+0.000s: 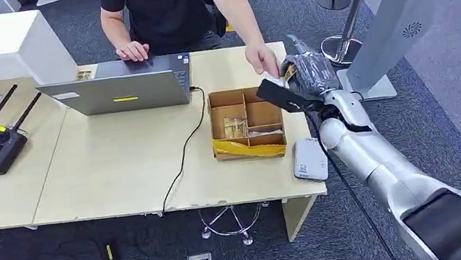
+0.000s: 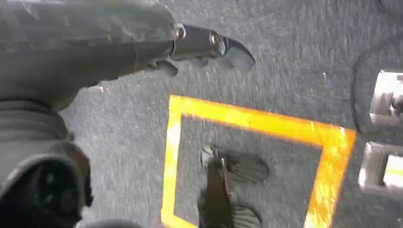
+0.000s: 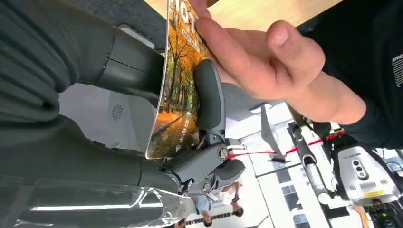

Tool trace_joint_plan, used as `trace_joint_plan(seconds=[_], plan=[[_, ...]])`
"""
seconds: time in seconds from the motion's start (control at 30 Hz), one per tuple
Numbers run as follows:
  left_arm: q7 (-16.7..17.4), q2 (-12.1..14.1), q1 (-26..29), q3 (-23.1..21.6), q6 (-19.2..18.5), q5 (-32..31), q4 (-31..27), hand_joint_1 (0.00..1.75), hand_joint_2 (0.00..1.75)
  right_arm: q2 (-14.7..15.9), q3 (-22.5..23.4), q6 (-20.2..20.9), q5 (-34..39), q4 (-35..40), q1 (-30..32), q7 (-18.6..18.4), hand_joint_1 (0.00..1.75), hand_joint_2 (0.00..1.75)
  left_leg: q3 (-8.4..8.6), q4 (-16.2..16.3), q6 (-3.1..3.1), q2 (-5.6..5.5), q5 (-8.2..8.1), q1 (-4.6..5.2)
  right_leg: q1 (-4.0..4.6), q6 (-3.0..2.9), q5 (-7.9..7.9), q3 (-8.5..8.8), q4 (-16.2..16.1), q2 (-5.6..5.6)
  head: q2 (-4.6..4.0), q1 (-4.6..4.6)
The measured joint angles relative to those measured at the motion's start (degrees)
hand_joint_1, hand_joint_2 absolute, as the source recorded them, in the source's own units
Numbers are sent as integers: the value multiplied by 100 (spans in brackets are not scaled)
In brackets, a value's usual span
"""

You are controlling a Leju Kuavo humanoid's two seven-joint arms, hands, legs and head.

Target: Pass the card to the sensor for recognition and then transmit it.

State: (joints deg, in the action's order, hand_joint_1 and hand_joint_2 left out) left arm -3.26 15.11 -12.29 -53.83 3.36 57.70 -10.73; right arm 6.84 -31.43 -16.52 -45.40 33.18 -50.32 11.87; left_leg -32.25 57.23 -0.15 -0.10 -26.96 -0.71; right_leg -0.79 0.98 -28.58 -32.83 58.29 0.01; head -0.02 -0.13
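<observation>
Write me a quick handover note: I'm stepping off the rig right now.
Right robot hand: raised over the table's far right corner, pinching the card between thumb and fingers.
Left robot hand: hanging over the carpet, holding nothing.
A person's hand is touching the card's free end.
The white sensor lies on the table edge beside the cardboard box.
Done: card offered to the person.
Left: release once they grip it. Whether it was scanned cannot be told.

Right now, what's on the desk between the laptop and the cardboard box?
Head view: bare tabletop apart from a black cable, which leaves the laptop beside the cardboard box and runs off the desk's front edge.
</observation>
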Motion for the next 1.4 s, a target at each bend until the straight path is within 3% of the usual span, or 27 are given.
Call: trace_joint_plan(seconds=[0.3,0.33,0.37,1.4], plan=[[-4,183,50,-24,-109,-133,17,0,0,-31,0,-35,0,-42,-4,0,175,175,-3,0,-6,-9,5,0,0,-3,-2,1,4,-5,0,4],[-11,201,50,-33,-120,-157,15,0,0,-33,0,-39,0,-42,-4,0,147,175,-3,0,-6,-9,5,1,0,-3,-2,1,4,-5,0,2],[-24,216,50,-48,-131,-166,15,0,0,-37,0,-46,-2,-42,-4,0,0,0,-3,0,-6,-9,5,1,0,-3,-2,1,3,-5,0,4],[-284,334,173,-195,-96,-122,17,0,0,-258,7,-92,-258,-133,-40,-4,0,0,1,0,-7,-6,5,-1,1,-4,-2,-1,4,-1,0,4]])
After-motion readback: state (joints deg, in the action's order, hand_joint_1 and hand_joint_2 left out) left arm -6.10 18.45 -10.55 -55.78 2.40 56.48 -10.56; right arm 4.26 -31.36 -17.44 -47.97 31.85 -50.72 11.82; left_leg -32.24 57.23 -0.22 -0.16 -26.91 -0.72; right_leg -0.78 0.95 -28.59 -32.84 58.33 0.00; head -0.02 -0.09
